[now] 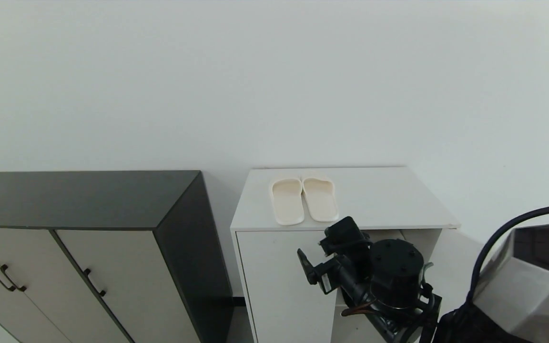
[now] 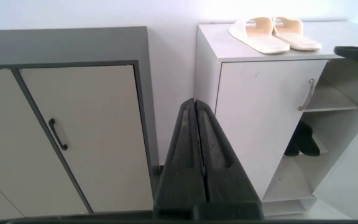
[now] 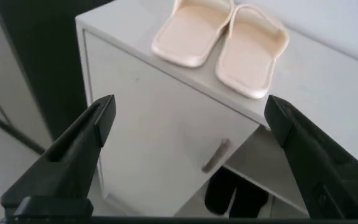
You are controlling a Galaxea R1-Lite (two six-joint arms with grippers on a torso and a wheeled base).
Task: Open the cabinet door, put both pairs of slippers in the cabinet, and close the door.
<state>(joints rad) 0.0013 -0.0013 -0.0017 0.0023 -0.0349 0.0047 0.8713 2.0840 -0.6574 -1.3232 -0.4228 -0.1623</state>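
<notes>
The right gripper (image 3: 189,106) is held in front of the white rectangular cabinet (image 1: 279,281). Its two fingers are spread wide and nothing is between them. One pair of cream moulded slippers (image 1: 304,200), two pieces laid just beside each other, is seen on the cabinet top, higher than this gripper and beyond it. One closed white door (image 2: 260,118) with one metal bar handle (image 3: 215,155) is faced by the gripper. To the right of the door the compartment is open, and one pair of black slippers (image 2: 302,140) is placed on a shelf (image 2: 328,99) region below, lower than the gripper. The left gripper (image 2: 195,104) is pressed together, with nothing held. Ahead of it and to its left, one black-topped cabinet with beige doors (image 1: 84,200) is found, on which three dark handles (image 1: 94,282) are counted.
</notes>
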